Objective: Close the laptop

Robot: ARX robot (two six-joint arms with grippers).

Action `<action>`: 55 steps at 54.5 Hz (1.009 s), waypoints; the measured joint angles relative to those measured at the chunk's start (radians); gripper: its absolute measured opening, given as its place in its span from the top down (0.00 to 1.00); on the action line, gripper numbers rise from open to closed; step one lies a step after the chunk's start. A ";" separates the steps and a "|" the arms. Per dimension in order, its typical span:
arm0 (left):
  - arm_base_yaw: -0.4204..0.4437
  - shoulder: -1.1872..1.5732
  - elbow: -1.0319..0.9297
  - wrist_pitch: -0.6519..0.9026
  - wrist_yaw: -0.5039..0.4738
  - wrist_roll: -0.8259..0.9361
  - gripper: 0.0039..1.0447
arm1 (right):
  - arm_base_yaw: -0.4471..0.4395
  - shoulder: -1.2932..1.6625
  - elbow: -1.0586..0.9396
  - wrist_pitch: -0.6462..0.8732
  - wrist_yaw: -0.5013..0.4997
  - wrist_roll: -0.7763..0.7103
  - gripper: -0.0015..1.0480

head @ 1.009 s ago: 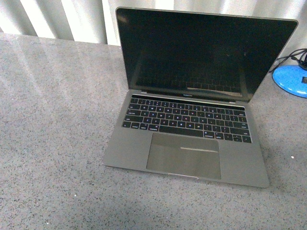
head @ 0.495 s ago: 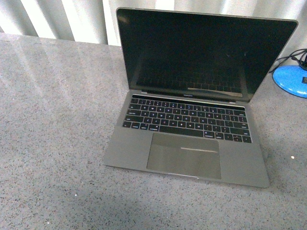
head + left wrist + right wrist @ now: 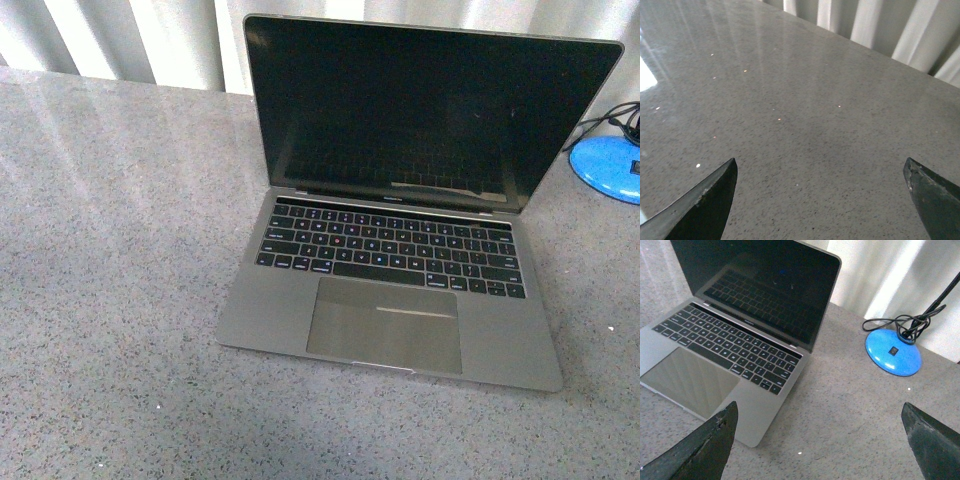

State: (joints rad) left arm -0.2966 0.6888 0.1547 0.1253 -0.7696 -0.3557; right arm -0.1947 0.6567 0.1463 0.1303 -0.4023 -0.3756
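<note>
Speckled grey table (image 3: 110, 250). Laptop (image 3: 390, 215) right of centre, lid upright, hinge running left-right. Right gripper (image 3: 819, 410) spread, empty, laptop far-left of it; likely nearer arm. Left gripper (image 3: 820, 162) spread, empty, over bare table.

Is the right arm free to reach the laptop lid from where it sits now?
Probably yes. The open right hand hangs over bare table beside the laptop, and nothing lies between them. The blue lamp base stands well clear of the lid.
</note>
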 joint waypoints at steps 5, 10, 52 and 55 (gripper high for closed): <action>0.025 0.109 0.021 0.145 0.092 0.082 0.06 | -0.002 0.116 0.025 0.102 0.000 -0.019 0.10; 0.045 0.224 0.064 0.279 0.189 0.164 0.06 | 0.016 0.248 0.065 0.195 0.009 -0.040 0.10; 0.095 1.074 0.858 0.462 0.768 0.607 0.20 | 0.246 0.951 0.668 0.280 0.177 -0.224 0.26; 0.095 1.114 0.910 0.452 0.770 0.621 0.32 | 0.250 0.964 0.690 0.278 0.176 -0.231 0.38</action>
State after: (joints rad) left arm -0.2016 1.8023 1.0649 0.5774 0.0006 0.2657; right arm 0.0555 1.6207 0.8364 0.4080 -0.2260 -0.6067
